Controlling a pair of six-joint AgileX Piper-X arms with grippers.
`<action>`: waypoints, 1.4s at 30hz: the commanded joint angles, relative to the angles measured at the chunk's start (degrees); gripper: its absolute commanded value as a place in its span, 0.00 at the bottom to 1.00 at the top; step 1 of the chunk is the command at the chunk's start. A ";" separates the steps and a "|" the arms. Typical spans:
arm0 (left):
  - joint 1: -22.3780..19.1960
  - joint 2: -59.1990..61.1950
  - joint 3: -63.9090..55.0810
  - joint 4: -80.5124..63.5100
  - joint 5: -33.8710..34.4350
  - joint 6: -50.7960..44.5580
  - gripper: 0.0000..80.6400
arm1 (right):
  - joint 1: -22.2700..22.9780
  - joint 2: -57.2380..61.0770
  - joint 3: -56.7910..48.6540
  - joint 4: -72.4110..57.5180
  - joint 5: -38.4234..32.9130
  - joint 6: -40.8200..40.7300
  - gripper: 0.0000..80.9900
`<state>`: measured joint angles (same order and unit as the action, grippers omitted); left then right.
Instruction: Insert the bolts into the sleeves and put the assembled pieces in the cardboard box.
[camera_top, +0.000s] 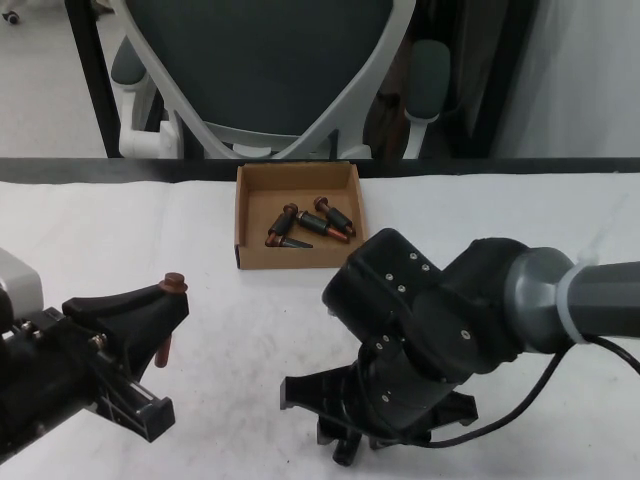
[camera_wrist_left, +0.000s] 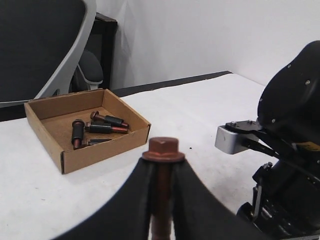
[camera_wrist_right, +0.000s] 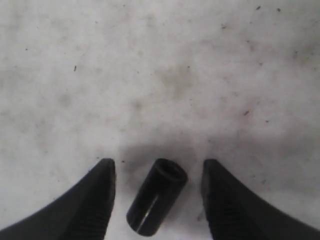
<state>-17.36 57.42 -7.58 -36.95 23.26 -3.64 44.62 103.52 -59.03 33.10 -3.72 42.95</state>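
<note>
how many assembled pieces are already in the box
4, all in the cardboard box: one assembled piece left of middle, two side by side to its right, one by the near wall, which may hide more.

Copper bolt (camera_wrist_left: 163, 148) upright in left tool (camera_wrist_left: 162, 169), black slit sleeve (camera_wrist_right: 156, 202) lying on tabletop (camera_top: 150, 230) between right tool (camera_wrist_right: 158, 166)'s spread fingers (camera_wrist_right: 95, 200), assembled pieces (camera_top: 325, 225) inside cardboard box (camera_top: 245, 225)
</note>
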 joint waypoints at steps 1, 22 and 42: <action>0.18 -0.72 0.01 -1.13 0.37 -0.65 0.01 | 0.45 3.30 0.26 -0.21 -0.85 0.91 0.62; 0.18 -0.72 0.01 -1.47 0.37 -0.48 0.01 | 3.52 0.13 2.21 -3.12 13.66 -18.25 0.00; 0.04 -0.72 0.01 -10.68 4.97 -6.17 0.01 | 9.32 -26.61 44.82 -81.88 8.93 -32.00 0.00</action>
<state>-17.36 57.42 -7.58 -44.36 27.15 -8.27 52.67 76.86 -18.98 -32.57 7.81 14.71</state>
